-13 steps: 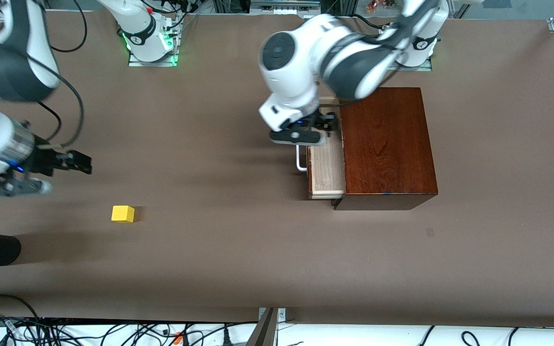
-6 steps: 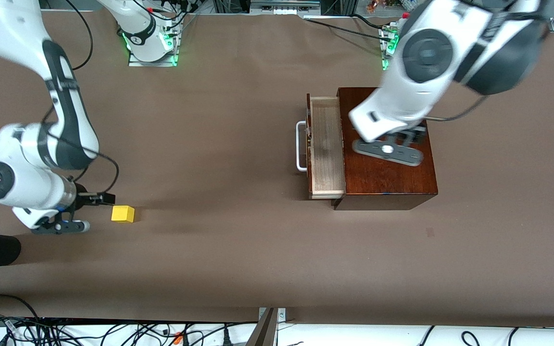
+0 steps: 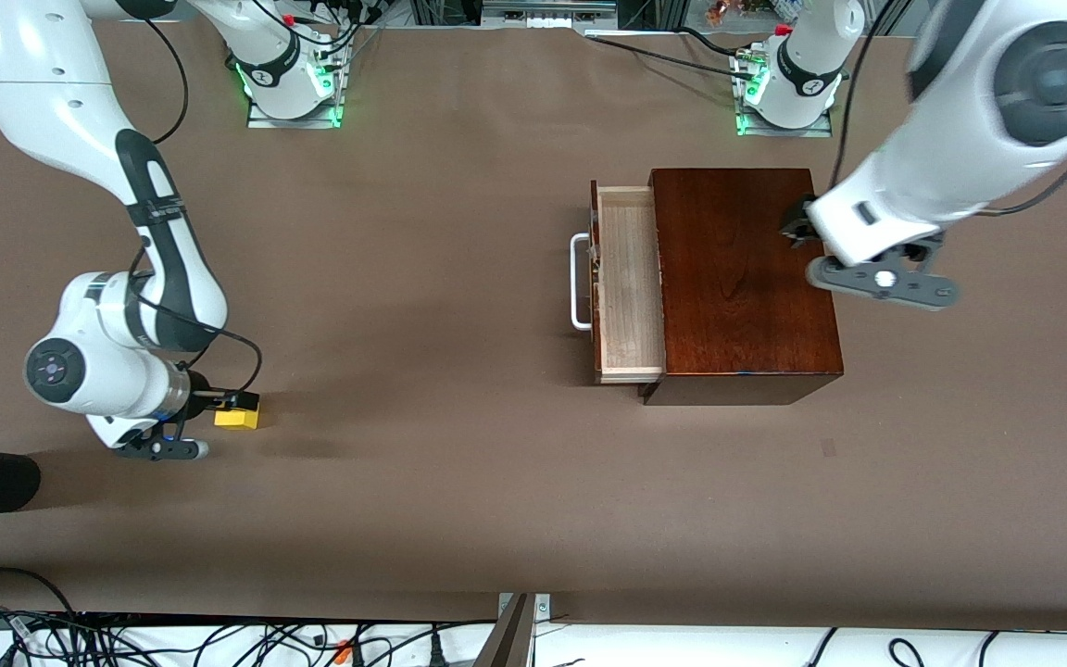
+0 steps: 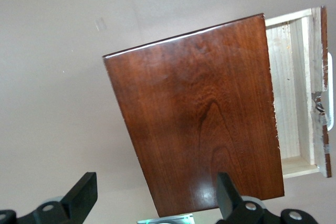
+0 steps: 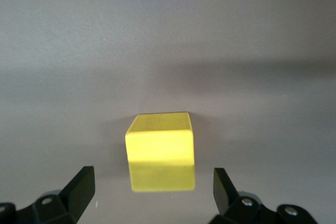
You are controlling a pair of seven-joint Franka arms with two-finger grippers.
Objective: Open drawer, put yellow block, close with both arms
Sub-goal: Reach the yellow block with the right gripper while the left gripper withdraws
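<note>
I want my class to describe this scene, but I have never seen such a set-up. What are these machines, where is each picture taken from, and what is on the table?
Two white robot arms work at a brown table. The wide picture looks down from a high camera facing them; each of the other two comes from a camera on one arm's wrist.

On the table stands a dark wooden box with its drawer pulled open and nothing in it. Toward the right arm's end lies a small yellow block.

The right gripper is low at the block, fingers open either side, not yet gripping. The left gripper, open and holding nothing, hangs over the box's edge away from the drawer.
</note>
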